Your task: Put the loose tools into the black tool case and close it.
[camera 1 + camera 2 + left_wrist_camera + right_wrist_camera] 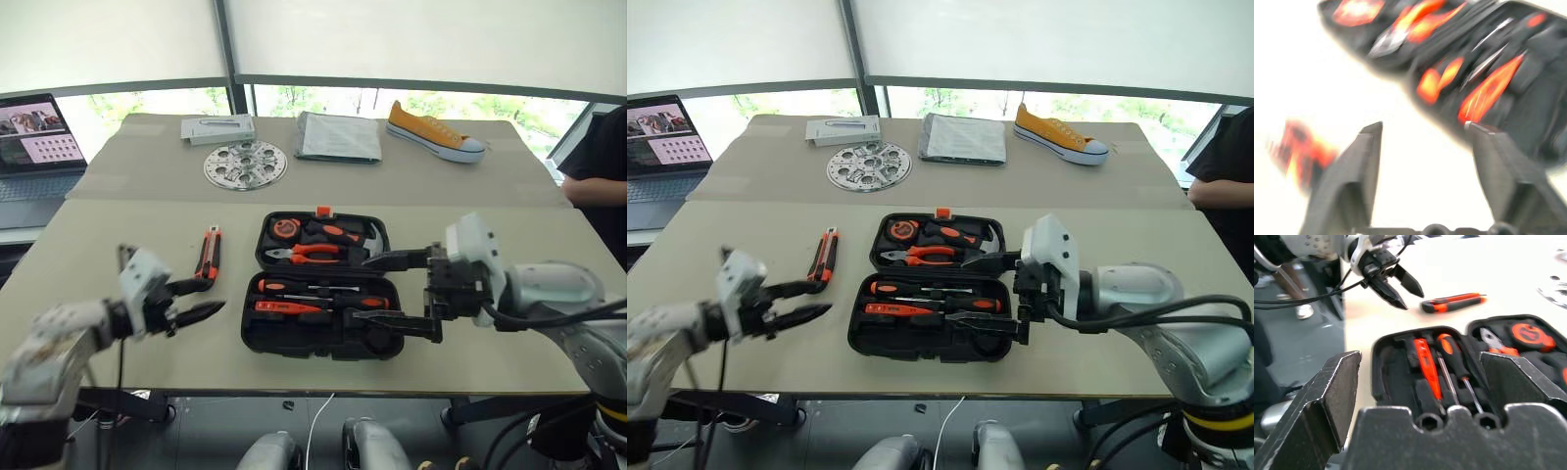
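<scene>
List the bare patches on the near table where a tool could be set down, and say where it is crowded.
Bare tabletop lies between the utility knife and the black tool case, left of the knife toward the laptop, and behind the case up to the table seam. It is crowded at the case's right edge, where the open right gripper hovers, and near the open left gripper.

Tool case (323, 333): matt black plastic. Utility knife (209, 253): orange-black plastic. Perforated disc (245, 164): shiny metal. Sneaker (434, 131): yellow cloth.

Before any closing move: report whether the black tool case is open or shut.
Open. The black tool case lies spread flat on the table, both halves facing up, with tools showing in the recesses.
</scene>
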Available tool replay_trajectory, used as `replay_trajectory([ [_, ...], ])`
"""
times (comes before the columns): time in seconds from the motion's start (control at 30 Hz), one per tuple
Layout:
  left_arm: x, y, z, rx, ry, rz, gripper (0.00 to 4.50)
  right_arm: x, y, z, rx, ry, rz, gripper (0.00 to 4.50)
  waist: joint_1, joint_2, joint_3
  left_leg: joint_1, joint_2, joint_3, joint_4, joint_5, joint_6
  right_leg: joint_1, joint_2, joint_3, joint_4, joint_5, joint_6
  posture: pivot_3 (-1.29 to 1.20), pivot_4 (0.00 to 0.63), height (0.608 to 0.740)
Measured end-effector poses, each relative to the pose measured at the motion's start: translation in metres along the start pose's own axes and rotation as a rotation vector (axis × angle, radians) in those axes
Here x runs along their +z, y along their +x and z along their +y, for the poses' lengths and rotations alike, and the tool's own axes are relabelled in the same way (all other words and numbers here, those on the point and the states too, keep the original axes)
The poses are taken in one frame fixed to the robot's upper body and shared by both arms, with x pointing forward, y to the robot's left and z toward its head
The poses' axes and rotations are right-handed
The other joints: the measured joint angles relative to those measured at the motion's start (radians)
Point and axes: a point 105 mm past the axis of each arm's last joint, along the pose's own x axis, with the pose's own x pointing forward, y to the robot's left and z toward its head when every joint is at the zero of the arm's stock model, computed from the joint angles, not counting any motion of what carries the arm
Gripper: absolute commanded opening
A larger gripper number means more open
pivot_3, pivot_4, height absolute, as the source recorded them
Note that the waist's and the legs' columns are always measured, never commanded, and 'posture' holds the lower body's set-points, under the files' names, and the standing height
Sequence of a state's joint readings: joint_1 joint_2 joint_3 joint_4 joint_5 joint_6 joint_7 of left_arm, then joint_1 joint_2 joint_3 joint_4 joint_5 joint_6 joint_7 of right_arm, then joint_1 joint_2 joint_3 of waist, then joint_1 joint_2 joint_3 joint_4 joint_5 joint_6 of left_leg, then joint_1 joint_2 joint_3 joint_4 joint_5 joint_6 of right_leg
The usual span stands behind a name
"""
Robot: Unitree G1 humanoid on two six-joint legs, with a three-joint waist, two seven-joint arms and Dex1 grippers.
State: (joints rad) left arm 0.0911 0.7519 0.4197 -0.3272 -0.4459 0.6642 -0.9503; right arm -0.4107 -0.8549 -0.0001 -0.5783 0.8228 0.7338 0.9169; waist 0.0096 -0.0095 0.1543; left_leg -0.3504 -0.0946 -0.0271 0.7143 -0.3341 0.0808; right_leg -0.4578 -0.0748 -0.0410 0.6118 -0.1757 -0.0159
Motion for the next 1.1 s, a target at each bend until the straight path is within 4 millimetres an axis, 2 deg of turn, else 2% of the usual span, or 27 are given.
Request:
replay_trajectory([
  [0.03,-0.003,-0.008,0.003,0.056,-0.019,0.005,4.47,-0.001,0.001,-0.002,0.008,-0.003,0.002,4.5,0.008,0.0,0.0,0.0,0.0,0.0,0.001,0.0,0.0,0.001,0.0,0.0,0.0,0.0,0.0,0.0,0.15,0.74],
  [0.1,-0.003,-0.019,0.009,0.145,-0.045,0.001,4.47,-0.002,0.003,-0.003,0.021,-0.009,0.002,4.5,0.02,0.0,0.0,0.0,0.0,0.0,0.001,0.0,0.0,0.002,-0.001,0.0,-0.001,0.0,0.0,0.0,0.15,0.74],
  [0.2,-0.003,-0.025,0.018,0.296,-0.095,0.021,4.47,0.001,0.008,-0.011,0.023,-0.053,-0.012,4.5,0.026,0.0,0.0,0.001,0.0,0.0,0.001,0.0,0.0,0.002,-0.001,0.001,0.0,0.001,0.001,0.0,0.15,0.74],
  [0.3,0.012,-0.01,0.024,0.353,-0.099,0.023,4.47,0.001,0.011,-0.018,0.002,-0.087,-0.007,4.5,0.036,-0.001,0.0,0.002,0.0,0.0,0.001,0.0,-0.001,0.002,-0.001,0.0,0.002,0.001,0.0,0.0,0.15,0.74],
  [0.43,0.048,0.024,0.034,0.379,-0.173,0.035,4.47,-0.005,0.015,-0.017,0.004,-0.096,0.007,4.5,0.032,-0.001,0.0,0.002,-0.002,0.0,0.001,0.0,-0.001,0.001,0.0,0.0,0.003,0.001,0.0,0.0,0.15,0.74],
  [0.5,0.055,0.04,0.036,0.364,-0.216,0.061,4.47,-0.006,0.016,-0.015,0.003,-0.098,0.005,4.5,0.024,-0.001,0.0,0.002,-0.002,0.0,0.001,0.0,-0.001,0.0,0.0,0.0,0.004,0.001,0.0,0.0,0.15,0.74],
  [0.6,0.057,0.064,0.039,0.334,-0.264,0.12,4.47,-0.008,0.017,-0.01,-0.001,-0.101,0.006,4.5,0.008,-0.001,0.0,0.002,-0.002,0.0,0.0,0.001,-0.002,0.0,0.001,-0.002,0.003,0.001,0.0,0.0,0.15,0.74],
  [0.73,0.05,0.087,0.048,0.336,-0.304,0.225,4.47,-0.013,0.017,-0.001,-0.013,-0.084,0.014,4.5,-0.006,-0.001,0.0,0.005,-0.003,0.0,-0.001,0.001,-0.003,0.0,0.001,-0.004,0.003,0.001,-0.001,0.0,0.15,0.74],
  [0.83,0.04,0.1,0.054,0.358,-0.309,0.294,4.47,-0.015,0.016,0.003,-0.038,-0.071,0.013,4.5,-0.004,-0.001,0.0,0.007,-0.004,0.0,-0.001,0.001,-0.008,0.001,0.001,-0.003,0.003,0.001,-0.001,0.0,0.15,0.74],
  [1.03,0.043,0.113,0.054,0.352,-0.27,0.32,4.47,-0.02,0.011,0.004,-0.102,-0.047,0.015,4.5,0.004,-0.001,0.0,0.01,-0.004,0.0,-0.001,0.001,-0.01,0.003,0.0,0.002,0.005,0.001,-0.001,0.0,0.15,0.74],
  [1.07,0.043,0.114,0.054,0.353,-0.269,0.321,3.94,-0.02,0.01,0.005,-0.107,-0.045,0.015,4.5,0.004,-0.001,0.0,0.01,-0.004,0.0,-0.001,0.001,-0.01,0.004,-0.001,0.002,0.005,0.001,-0.001,0.0,0.15,0.74],
  [1.1,0.042,0.114,0.055,0.358,-0.268,0.321,3.71,-0.02,0.009,0.004,-0.111,-0.045,0.015,4.5,0.004,-0.001,0.0,0.01,-0.004,0.0,-0.001,0.001,-0.01,0.004,-0.001,0.002,0.006,0.001,-0.001,0.0,0.15,0.74],
])
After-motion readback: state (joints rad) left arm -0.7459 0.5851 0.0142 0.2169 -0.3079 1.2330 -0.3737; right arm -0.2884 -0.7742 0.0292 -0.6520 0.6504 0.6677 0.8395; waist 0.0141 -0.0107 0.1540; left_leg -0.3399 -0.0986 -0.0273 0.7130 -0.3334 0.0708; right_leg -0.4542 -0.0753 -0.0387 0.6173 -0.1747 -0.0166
